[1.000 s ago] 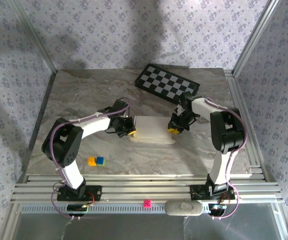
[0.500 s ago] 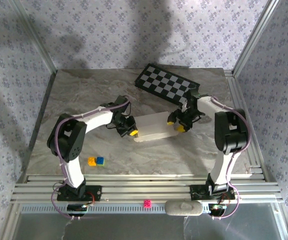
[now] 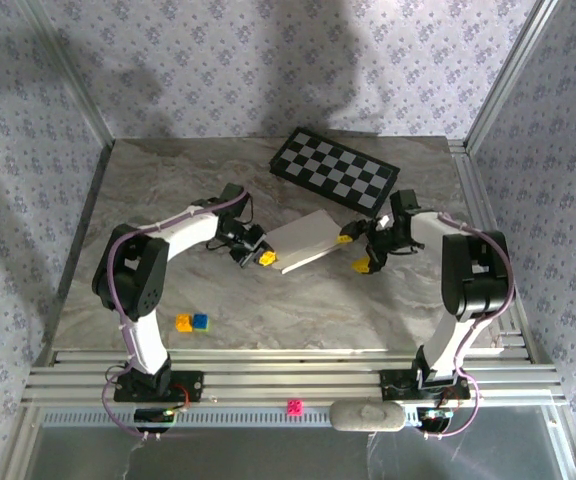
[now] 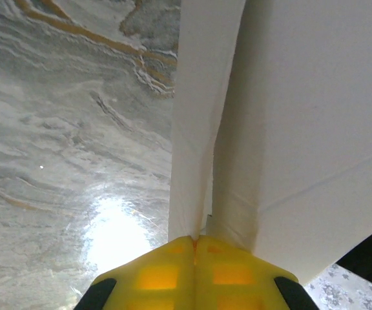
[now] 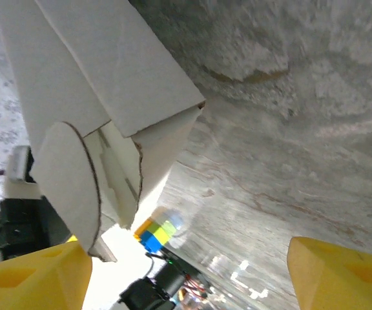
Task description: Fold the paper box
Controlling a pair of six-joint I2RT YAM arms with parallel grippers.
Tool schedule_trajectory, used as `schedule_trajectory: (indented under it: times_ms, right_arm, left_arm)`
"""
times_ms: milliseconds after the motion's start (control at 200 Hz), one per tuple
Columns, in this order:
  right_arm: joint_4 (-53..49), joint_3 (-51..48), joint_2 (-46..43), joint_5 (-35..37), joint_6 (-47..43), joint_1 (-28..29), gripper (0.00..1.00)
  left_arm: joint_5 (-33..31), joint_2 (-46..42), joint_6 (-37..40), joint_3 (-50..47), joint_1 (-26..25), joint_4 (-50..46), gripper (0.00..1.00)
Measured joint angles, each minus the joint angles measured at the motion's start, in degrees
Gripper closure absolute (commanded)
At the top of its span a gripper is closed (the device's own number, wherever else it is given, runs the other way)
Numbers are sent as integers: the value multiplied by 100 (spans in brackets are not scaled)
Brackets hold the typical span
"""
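Across the marbled desk, toward its far edge, a checkered board. Just nearer than that, about the desk's middle, the paper box: white, lying askew, already looking like a shallow box with side walls raised rather than a flat sheet. Judged well along, yet not finished: from the right wrist, an open end with a rounded tab and loose inner flaps not tucked in. Probably left to do: closing that end and squaring the whole up. At the box's left end, the left hand, clamped tight on a thin cardboard wall, yellow fingertips pressed together over it. At the right end, the right hand, spread wide and gripping nothing, box corner just beside one fingertip, not between the two. Toward the desk's near edge, well apart, small coloured blocks.
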Motion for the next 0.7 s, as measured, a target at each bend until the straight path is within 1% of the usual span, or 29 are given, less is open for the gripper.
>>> schedule_trajectory:
  times_ms: [165, 290, 405, 505, 700]
  right_arm:
    - [901, -201, -258, -76, 872, -92, 15]
    - [1545, -302, -415, -61, 1532, 17, 12]
    - [1963, -339, -468, -17, 1989, 175, 12]
    - [2017, -293, -426, 50, 2164, 304, 14]
    - [1565, -70, -249, 299, 2052, 435, 15]
  left_arm:
    - [76, 0, -39, 68, 0, 2, 100]
    - [85, 0, -48, 90, 9, 2, 100]
    - [107, 2, -83, 111, 24, 22, 100]
    - [133, 22, -94, 111, 33, 42, 100]
    - [149, 63, -129, 111, 44, 63, 100]
